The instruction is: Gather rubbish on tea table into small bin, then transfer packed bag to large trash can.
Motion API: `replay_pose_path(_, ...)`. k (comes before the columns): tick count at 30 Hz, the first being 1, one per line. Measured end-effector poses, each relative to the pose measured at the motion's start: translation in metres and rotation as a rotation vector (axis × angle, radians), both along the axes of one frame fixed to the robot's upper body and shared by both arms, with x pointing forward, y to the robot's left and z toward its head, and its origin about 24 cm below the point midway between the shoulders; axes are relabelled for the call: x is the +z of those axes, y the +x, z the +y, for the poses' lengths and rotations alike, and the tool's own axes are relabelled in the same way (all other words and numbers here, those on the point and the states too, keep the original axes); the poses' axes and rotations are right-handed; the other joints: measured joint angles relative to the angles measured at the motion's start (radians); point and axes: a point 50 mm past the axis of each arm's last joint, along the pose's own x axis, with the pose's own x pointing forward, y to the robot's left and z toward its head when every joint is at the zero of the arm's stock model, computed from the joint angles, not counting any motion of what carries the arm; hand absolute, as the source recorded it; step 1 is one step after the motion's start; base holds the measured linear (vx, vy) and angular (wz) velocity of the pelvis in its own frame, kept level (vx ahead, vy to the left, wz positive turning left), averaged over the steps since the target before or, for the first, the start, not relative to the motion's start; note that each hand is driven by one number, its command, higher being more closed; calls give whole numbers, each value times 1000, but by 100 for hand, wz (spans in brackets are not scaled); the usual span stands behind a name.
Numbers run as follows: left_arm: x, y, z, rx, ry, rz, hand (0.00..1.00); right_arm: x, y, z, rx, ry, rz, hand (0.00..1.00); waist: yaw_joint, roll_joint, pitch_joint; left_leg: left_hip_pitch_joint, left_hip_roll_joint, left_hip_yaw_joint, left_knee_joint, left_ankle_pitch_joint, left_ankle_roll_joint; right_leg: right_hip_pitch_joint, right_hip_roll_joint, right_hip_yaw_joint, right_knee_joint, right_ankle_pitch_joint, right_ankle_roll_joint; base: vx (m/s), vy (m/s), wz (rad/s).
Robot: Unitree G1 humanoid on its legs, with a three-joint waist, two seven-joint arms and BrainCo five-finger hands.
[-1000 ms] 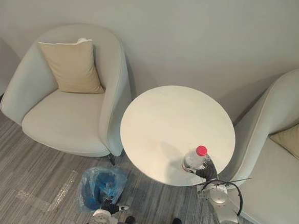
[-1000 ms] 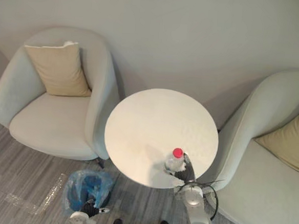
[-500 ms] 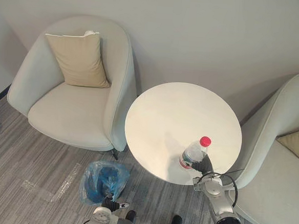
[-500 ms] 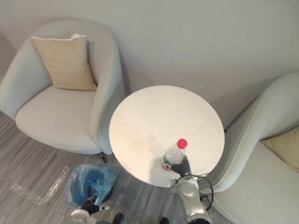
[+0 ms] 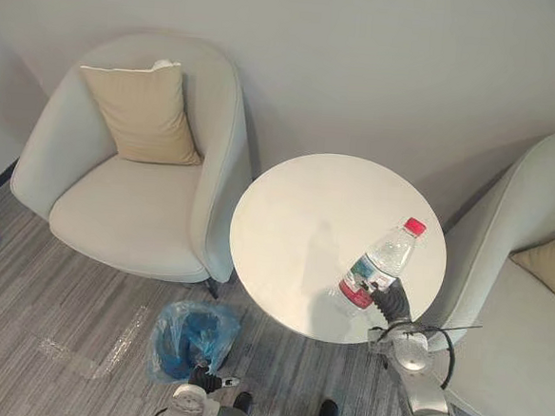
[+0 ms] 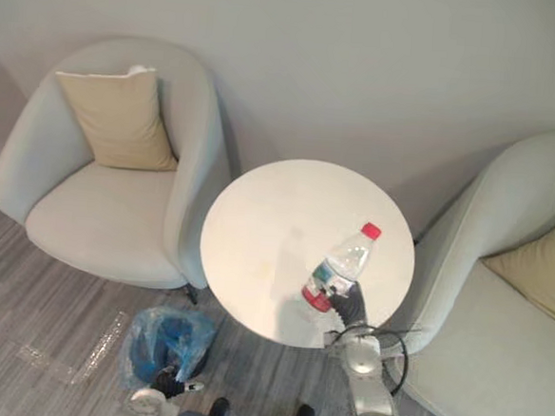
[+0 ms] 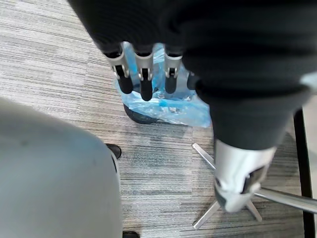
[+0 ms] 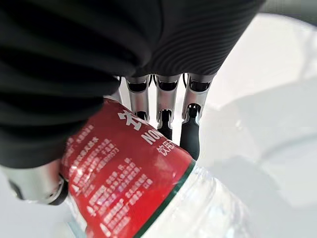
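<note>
A clear plastic bottle (image 5: 378,265) with a red cap and red label is lifted off the round white tea table (image 5: 296,219) and tilted, cap up toward the right. My right hand (image 5: 389,300) is shut on its lower end near the table's front right edge. In the right wrist view the fingers (image 8: 190,134) curl round the bottle's red label (image 8: 124,183). The small bin with a blue bag (image 5: 190,337) stands on the floor left of the table's front. My left hand (image 7: 143,74) hangs above the blue bag (image 7: 163,101), fingers straight and empty.
A pale armchair (image 5: 126,188) with a tan cushion (image 5: 141,113) stands left of the table, close to its edge. Another armchair (image 5: 517,320) with a cushion stands right of it. Grey striped carpet (image 5: 50,325) lies in front. The table's metal base (image 7: 237,208) stands near the bin.
My right hand has closed round the bottle, lifted it off the table and tilted it to the right. The camera view has shifted a little.
</note>
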Motion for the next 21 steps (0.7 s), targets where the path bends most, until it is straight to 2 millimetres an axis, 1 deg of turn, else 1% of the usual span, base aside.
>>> replay_pose_path(5,-1,-4,2,0,5,16,0,1,-17,1,3,7,-4,100,-19,-4,-3,20,2,28,-1,-2,1,5,0,32,0,2,3,-31,23,-17)
replay_pose_path(8,-2,-5,3,0,7,20,0,3,-25,1,12,-23,-5,100,-23,-9,-9,30,3,42,-2,-2,1,7,0,49,0,6,6,-40,26,-15)
replay_pose_path(9,-2,-5,3,-1,7,20,0,4,-26,1,14,-27,-7,100,-24,-9,-9,33,3,44,-3,-2,1,9,0,51,0,7,6,-34,24,-13)
replay_pose_path(11,-2,-8,4,-5,14,27,0,5,-29,4,30,-40,-11,100,-35,-15,-17,42,3,51,-5,-2,1,14,0,58,0,8,7,-35,23,-8)
replay_pose_path(14,-3,-9,5,-8,16,31,0,5,-32,6,44,-58,-10,100,-37,-20,-23,47,4,57,-5,-2,1,15,0,63,0,10,8,-25,15,-7)
replay_pose_path(18,-4,-11,4,-9,17,41,0,15,-34,13,79,-74,-48,100,-37,-17,-31,56,3,63,-4,-1,1,24,-1,67,0,13,9,-34,15,-3)
replay_pose_path(19,-4,-12,4,-6,16,42,0,19,-33,17,94,-88,-67,100,-37,-15,-33,53,2,57,-1,-1,1,25,-3,55,0,13,9,-38,5,11)
replay_pose_path(21,-4,-12,1,-5,9,43,0,25,-34,18,95,-88,-95,100,-37,-12,-36,34,-2,36,5,3,1,22,-8,39,6,9,11,-50,1,44)
